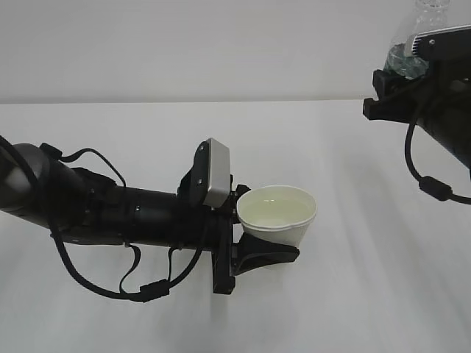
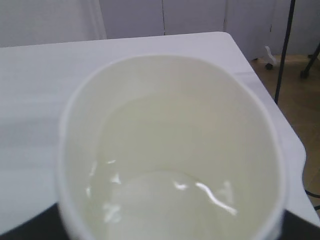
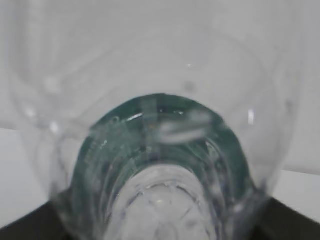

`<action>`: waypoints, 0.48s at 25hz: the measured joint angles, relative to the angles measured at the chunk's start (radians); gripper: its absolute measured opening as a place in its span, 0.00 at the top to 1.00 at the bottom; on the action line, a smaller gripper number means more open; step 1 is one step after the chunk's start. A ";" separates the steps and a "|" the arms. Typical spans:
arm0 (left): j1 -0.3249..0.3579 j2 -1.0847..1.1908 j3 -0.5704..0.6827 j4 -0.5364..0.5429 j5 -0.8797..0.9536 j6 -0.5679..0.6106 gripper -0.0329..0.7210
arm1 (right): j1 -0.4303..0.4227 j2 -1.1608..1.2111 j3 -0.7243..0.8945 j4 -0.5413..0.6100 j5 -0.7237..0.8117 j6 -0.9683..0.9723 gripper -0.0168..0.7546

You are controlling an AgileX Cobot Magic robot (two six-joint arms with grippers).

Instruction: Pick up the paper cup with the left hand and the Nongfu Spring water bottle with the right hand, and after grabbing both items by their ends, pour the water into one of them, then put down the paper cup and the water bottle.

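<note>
- The left hand (image 1: 254, 246) reaches in from the left edge of the exterior view, low over the white table (image 1: 147, 125), its grey-silver wrist block (image 1: 215, 174) facing the camera.
- Its black fingers (image 1: 265, 255) are closed on the paper cup (image 1: 280, 220); one finger wraps the cup's lower wall from the near side, and the cup stands just past the wrist block.
- The cup is upright, perhaps slightly tilted; its rolled rim is squeezed out of round, and whether its base touches the table cannot be told.
- Water (image 2: 165, 165) lies inside the cup, pale and clear, with bright glints on its surface in the left wrist view.
- The right hand (image 1: 397, 77) is raised at the upper right corner of the exterior view, well apart from the cup.
- It grips the Nongfu Spring water bottle (image 1: 419, 37) around the green-labelled part, with the clear ribbed body rising above the fingers and out of the top of the picture.
- In the right wrist view the bottle (image 3: 160, 150) fills the picture, blurred, the green label ringing its clear middle; black gripper parts show only at the bottom corners.
</note>
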 joint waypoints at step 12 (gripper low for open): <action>-0.001 0.000 0.000 0.000 0.002 0.000 0.43 | 0.000 0.059 0.000 0.034 0.045 0.018 0.42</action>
